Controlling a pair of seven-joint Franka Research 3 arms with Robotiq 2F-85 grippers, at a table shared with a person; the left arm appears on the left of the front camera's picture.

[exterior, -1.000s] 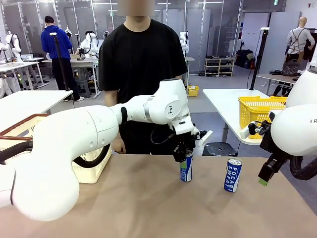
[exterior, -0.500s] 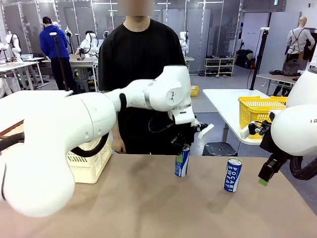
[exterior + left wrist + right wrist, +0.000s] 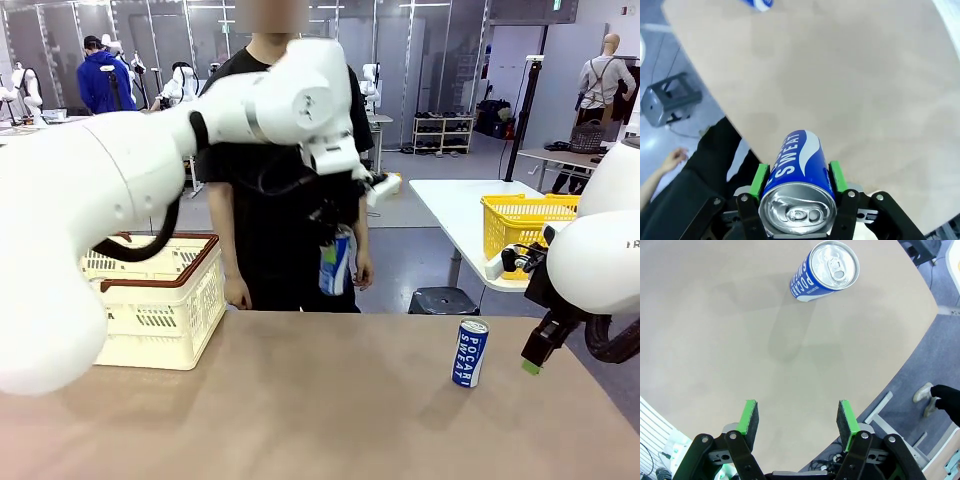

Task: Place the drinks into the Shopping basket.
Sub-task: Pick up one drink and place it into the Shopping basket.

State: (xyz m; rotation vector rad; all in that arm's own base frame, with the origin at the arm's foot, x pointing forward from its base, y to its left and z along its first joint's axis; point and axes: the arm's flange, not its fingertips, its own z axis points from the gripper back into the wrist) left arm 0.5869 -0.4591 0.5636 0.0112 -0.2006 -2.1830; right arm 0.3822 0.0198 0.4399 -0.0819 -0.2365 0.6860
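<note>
Two blue drink cans are showing: the left jaws are clamping the held can [image 3: 797, 167], lettered "SWEAT", aloft to the right of the Shopping basket [image 3: 150, 305]. The standing can [image 3: 469, 352], lettered "POCARI SWEAT", is resting on the surface [image 3: 300, 410] near the parted, empty right jaws.

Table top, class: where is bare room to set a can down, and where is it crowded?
Widest bare stretch of the table: between the Shopping basket at the left and the standing can at the right. Crowded: the right end, where the open right gripper hangs beside that can. The left gripper holds a second can aloft.
</note>
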